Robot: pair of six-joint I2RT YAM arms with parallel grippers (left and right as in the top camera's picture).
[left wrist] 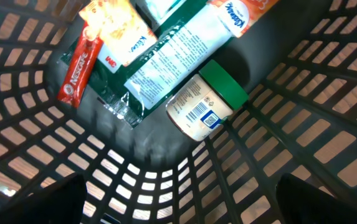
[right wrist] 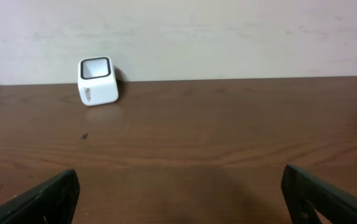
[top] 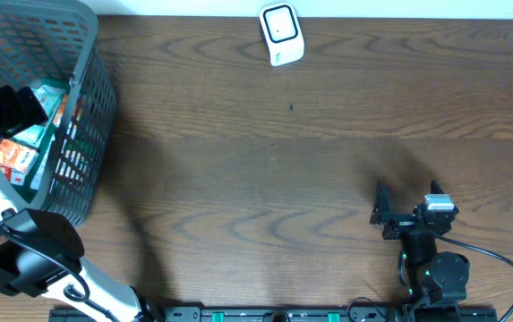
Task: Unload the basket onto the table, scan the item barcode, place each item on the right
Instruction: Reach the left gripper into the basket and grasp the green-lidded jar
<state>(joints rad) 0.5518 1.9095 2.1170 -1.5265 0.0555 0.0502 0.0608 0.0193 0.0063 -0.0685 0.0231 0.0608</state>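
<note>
The grey plastic basket [top: 81, 107] stood at the far left corner of the wooden table [top: 265, 170], and the left arm reached down into it. In the left wrist view the left gripper [left wrist: 181, 208] hung over the basket floor with its jaws spread wide, empty and touching none of the goods.

Just beyond its fingers [left wrist: 35, 202] lay a small jar [left wrist: 206, 106] on its side, green lid towards the right, its label and barcode facing up. A long green and white packet [left wrist: 166, 62] lay against the jar's far left side. Further left was a red Nescafe stick [left wrist: 77, 68], with an orange packet [left wrist: 113, 25] beyond it at the far edge of the view.

The white barcode scanner [top: 281, 34] sat at the far edge of the table, near the middle and well apart from the basket.

The right gripper [top: 406, 195] was over the near right part of the table, pointing at the far wall. Its jaws were also wide open, with nothing between them. From the right wrist camera the scanner [right wrist: 97, 81] showed far off to the left.
</note>
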